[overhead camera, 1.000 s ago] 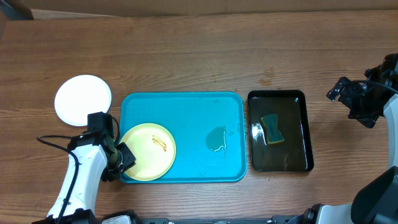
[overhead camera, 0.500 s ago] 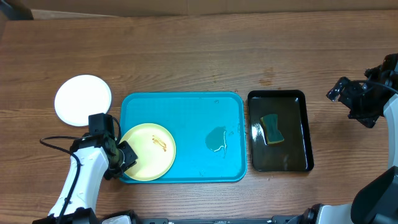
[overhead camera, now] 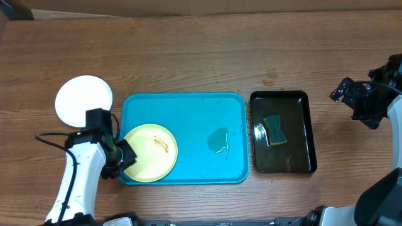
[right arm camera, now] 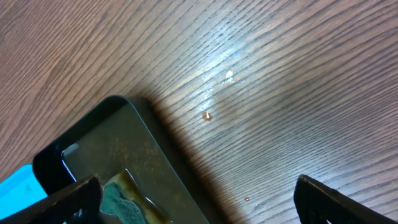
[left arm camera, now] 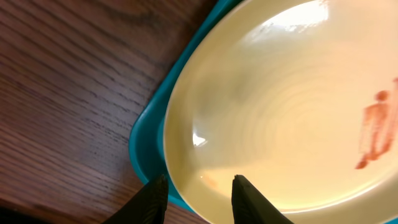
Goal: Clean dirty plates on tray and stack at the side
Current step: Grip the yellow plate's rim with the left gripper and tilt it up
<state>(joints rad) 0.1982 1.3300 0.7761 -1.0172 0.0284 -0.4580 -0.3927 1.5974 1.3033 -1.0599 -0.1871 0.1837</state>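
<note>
A pale yellow plate (overhead camera: 149, 152) with an orange-brown smear (left arm camera: 376, 127) lies in the front left corner of the turquoise tray (overhead camera: 188, 119). My left gripper (overhead camera: 124, 157) sits at that plate's left edge. In the left wrist view its fingers stand partly apart around the rim: one is over the plate (left arm camera: 280, 124), the other is outside by the tray's rim (left arm camera: 144, 146). The left gripper (left arm camera: 200, 179) shows no clamp on the plate. A white plate (overhead camera: 83, 100) rests on the table left of the tray. My right gripper (overhead camera: 361, 103) hangs wide open at the far right, holding nothing.
A black tray (overhead camera: 281, 94) of dark water holds a green-yellow sponge (overhead camera: 274, 130) just right of the turquoise tray. Its corner (right arm camera: 112, 143) and the sponge (right arm camera: 121, 199) show in the right wrist view. A small puddle (overhead camera: 218, 139) lies on the turquoise tray.
My left wrist has risen slightly at the plate's edge. The yellow plate has not moved, nor has the right arm.
</note>
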